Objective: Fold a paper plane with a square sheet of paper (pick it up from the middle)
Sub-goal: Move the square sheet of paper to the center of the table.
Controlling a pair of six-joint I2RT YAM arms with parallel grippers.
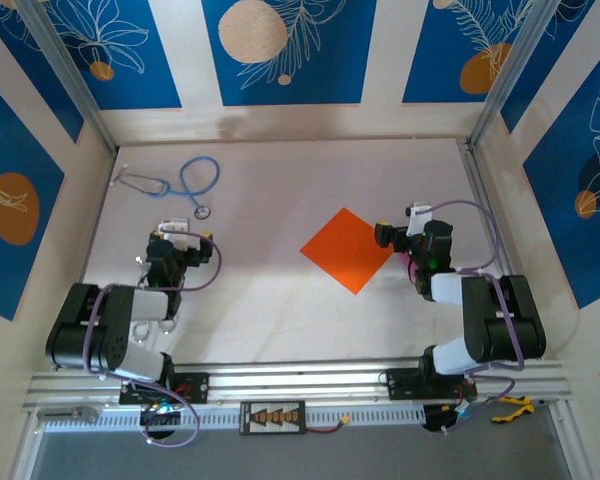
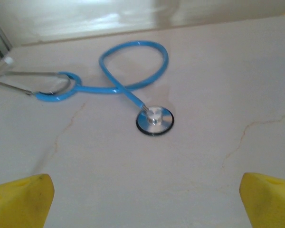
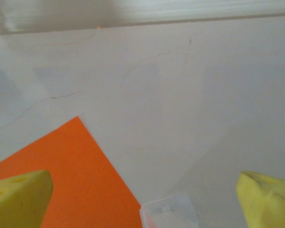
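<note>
Fingers (image 3: pixel 23 194) of the right gripper (image 3: pixel 143 192) are spread wide and hold nothing. The paper (image 3: pixel 71 175) lies flat beneath one finger, its corner pointing ahead, and a clear plastic piece (image 3: pixel 168 214) sits just beside its near edge. Beyond, the bare veined table (image 3: pixel 190 95) runs open to the wall (image 3: pixel 133 14). The left gripper (image 2: pixel 142 199) is also spread and empty, with a stethoscope (image 2: pixel 133 71) ahead of it. The top view alone shows the whole paper, a diamond well apart from the left gripper.
</note>
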